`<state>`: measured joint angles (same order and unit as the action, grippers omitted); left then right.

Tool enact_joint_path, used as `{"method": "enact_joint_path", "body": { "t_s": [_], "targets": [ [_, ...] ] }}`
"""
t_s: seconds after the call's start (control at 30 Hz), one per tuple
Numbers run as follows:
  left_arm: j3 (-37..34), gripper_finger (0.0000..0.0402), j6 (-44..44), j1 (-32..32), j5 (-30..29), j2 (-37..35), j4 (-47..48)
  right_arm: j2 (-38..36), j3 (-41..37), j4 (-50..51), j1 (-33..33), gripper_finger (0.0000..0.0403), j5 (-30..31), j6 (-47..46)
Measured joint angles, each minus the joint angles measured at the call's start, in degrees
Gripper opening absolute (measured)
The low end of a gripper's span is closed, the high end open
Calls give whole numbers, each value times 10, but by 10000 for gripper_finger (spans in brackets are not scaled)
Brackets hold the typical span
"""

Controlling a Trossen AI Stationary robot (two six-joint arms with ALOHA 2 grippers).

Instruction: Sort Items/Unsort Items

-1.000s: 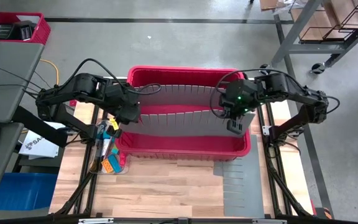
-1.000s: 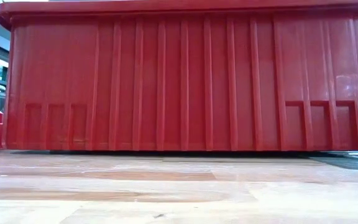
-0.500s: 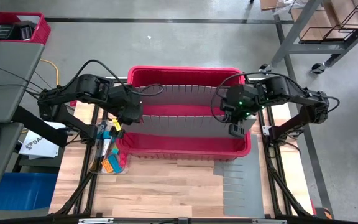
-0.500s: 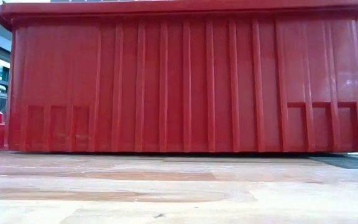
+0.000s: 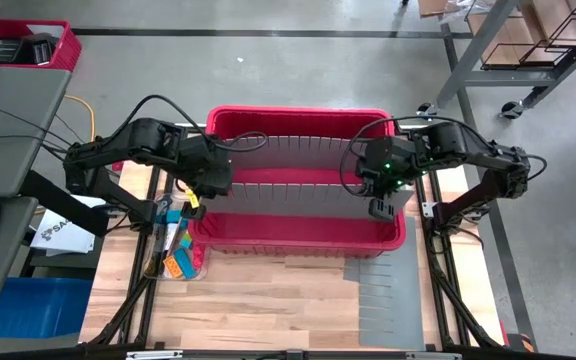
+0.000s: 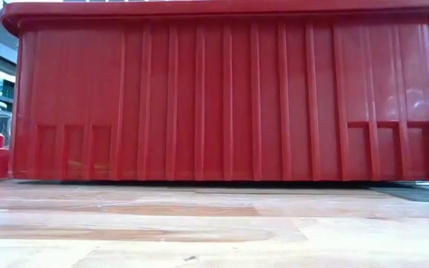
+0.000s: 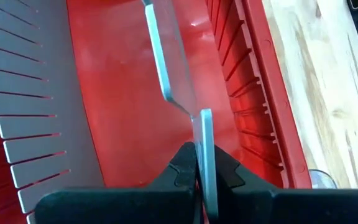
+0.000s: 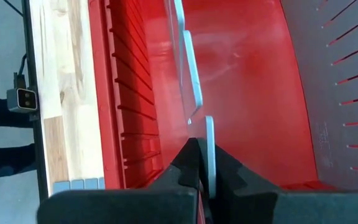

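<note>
The left end effector (image 5: 211,187) is clamped on the left end of a grey divider (image 5: 288,178) inside the red bin (image 5: 298,235), and the right end effector (image 5: 378,192) is clamped on its right end. The items (image 5: 175,245) lie on the surface (image 5: 268,300), just beside the bin's left front corner.

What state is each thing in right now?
Left end effector: shut on the grey divider.
Right end effector: shut on the grey divider.
Grey divider: upright along the bin, held at both ends.
Red bin: on the table, no items visible inside.
Small items: on the table beside the bin, untouched.
</note>
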<state>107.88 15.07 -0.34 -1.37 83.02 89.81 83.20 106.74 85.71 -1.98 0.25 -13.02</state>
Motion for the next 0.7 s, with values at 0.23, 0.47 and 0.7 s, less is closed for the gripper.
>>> {"method": "enact_joint_path", "body": {
  "t_s": [0.23,0.47,0.7],
  "targets": [
    [-73,0,-4,0,1,-2,-10,1,0,-6,0,0,0,2],
    [-123,0,3,1,-2,-3,-46,2,-2,-8,0,0,-1,-4],
    [-138,0,2,21,-9,-2,-44,-4,-77,-50,-11,0,-9,-27]
  ]
}}
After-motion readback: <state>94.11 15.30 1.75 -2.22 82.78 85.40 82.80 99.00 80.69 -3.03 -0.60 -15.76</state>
